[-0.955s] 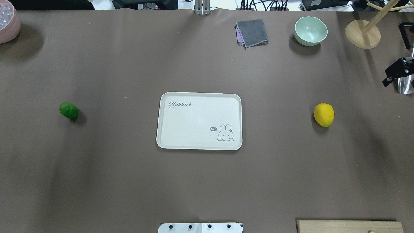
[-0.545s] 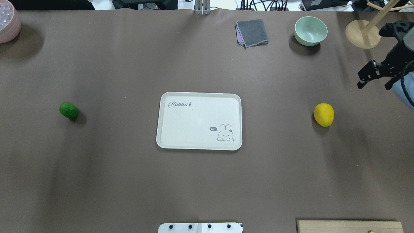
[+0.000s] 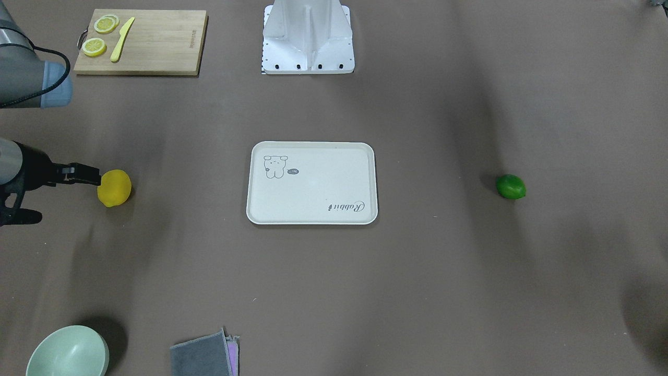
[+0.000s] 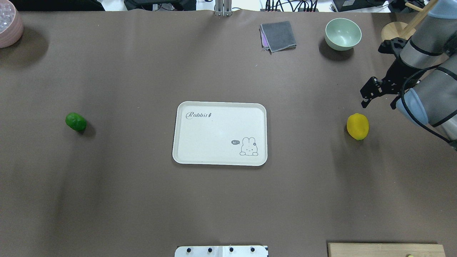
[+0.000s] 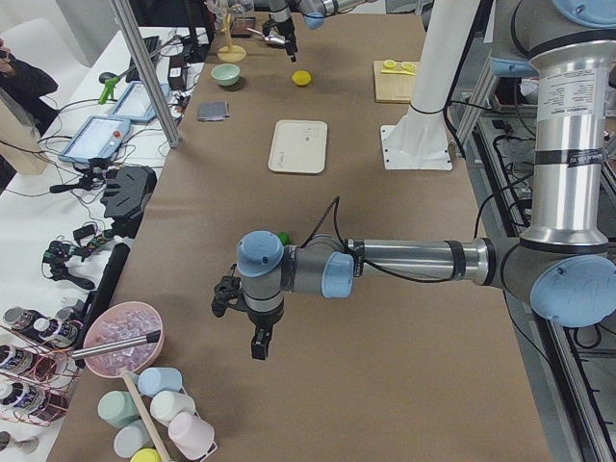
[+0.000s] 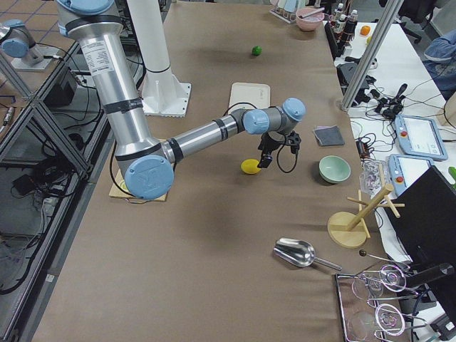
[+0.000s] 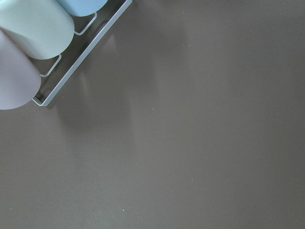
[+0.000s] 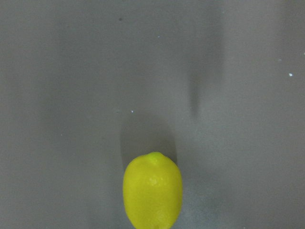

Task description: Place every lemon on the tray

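The yellow lemon (image 4: 357, 126) lies on the table right of the tray (image 4: 214, 134), and it also shows in the right wrist view (image 8: 152, 191). The green lemon (image 4: 75, 121) lies far left of the tray. The cream tray holds nothing. My right gripper (image 4: 377, 106) is open and empty. It hovers just beyond and to the right of the yellow lemon, apart from it. My left gripper (image 5: 241, 322) shows only in the exterior left view, near the table's left end. I cannot tell whether it is open or shut.
A cutting board (image 3: 138, 42) with lemon slices and a knife lies near the robot's base. A green bowl (image 4: 343, 34), a grey cloth (image 4: 278, 35) and a wooden stand (image 4: 400, 37) are at the far right. A pink bowl (image 4: 9, 25) is far left. Cups (image 7: 28, 38) sit in a rack.
My right arm has come in from the right edge and moved left and closer to the yellow lemon. The lemons and the tray have not moved.
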Controlling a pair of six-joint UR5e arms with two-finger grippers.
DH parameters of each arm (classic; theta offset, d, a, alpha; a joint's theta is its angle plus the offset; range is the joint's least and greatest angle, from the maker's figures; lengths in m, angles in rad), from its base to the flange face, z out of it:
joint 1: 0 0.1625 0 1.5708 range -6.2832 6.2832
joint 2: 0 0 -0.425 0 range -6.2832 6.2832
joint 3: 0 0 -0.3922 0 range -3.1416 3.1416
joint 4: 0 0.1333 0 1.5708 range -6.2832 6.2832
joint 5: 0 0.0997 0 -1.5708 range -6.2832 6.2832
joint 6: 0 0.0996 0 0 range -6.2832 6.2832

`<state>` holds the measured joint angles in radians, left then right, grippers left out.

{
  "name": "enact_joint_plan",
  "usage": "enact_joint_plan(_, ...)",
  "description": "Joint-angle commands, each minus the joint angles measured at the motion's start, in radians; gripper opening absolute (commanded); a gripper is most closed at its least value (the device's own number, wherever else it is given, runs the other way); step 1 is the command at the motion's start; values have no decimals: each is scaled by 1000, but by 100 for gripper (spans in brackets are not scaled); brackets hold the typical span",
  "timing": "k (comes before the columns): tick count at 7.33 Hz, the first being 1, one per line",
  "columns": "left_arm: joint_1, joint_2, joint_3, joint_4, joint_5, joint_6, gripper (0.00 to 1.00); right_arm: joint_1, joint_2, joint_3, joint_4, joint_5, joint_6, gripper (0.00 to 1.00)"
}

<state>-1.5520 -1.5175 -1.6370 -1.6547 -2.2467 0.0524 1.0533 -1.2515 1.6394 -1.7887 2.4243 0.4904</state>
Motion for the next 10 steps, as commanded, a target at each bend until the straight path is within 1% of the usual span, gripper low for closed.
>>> enact_joint_plan(1,4,-13,-24,0,-36,-69,98,-51,17,-21,2,2,-3,99)
enact_joint_plan(2,16,-24,-40,-11,-36,-145,98,-74,11,-26,18,-1,-6,99)
enact_joint_plan(4,114,-81,-41,-16,-36,-235,98,-76,7,-50,29,-1,-42,99)
enact_joint_plan(5,169,-104,-40,-16,-39,-306,98,-75,12,-65,29,-4,-76,99)
enact_joint_plan(6,218,-133,-35,-26,-48,-422,98,-73,12,-72,29,-4,-79,99)
enact_joint_plan(7,287,-170,-29,-24,-48,-478,98,-70,12,-79,31,-5,-82,99)
enact_joint_plan(8,365,-214,-6,-24,-48,-561,98,-69,12,-91,47,-7,-82,99)
enact_joint_plan(10,440,-304,110,-25,-62,-569,98,-69,18,-122,74,-7,-81,99)
